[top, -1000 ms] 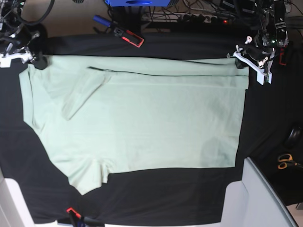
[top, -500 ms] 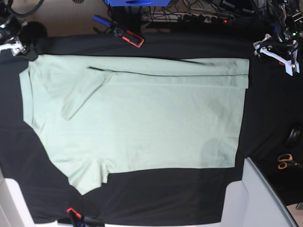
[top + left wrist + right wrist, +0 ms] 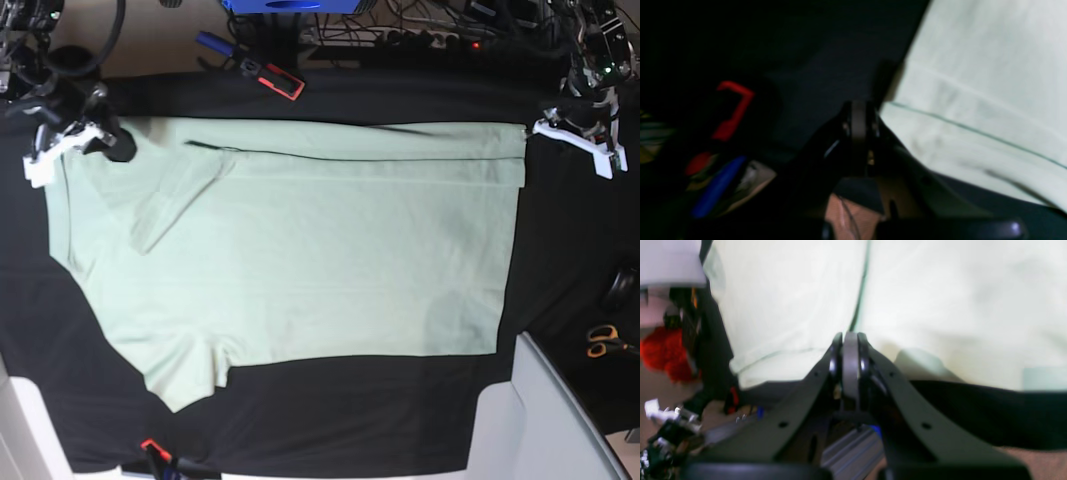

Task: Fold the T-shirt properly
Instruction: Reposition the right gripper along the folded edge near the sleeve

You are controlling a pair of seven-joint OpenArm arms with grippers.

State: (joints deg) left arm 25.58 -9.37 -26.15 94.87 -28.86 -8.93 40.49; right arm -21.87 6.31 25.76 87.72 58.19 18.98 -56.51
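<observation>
**Both arms at the shirt's far corners, jaws together**

The T-shirt [image 3: 300, 260] lies flat across the middle of the black-covered table [image 3: 330, 430], its long top fold running from 9 to 3 o'clock in the base view. The right gripper [image 3: 112, 150] sits at the shirt's 10 o'clock corner; in its wrist view the jaws stand pressed together above pale cloth, with no fabric visibly between them. The left gripper [image 3: 537, 128] hangs at the 2 o'clock corner, just off the hem, jaws likewise together and empty. Scissors [image 3: 603, 342] lie at 4 o'clock, well apart from the shirt.
</observation>
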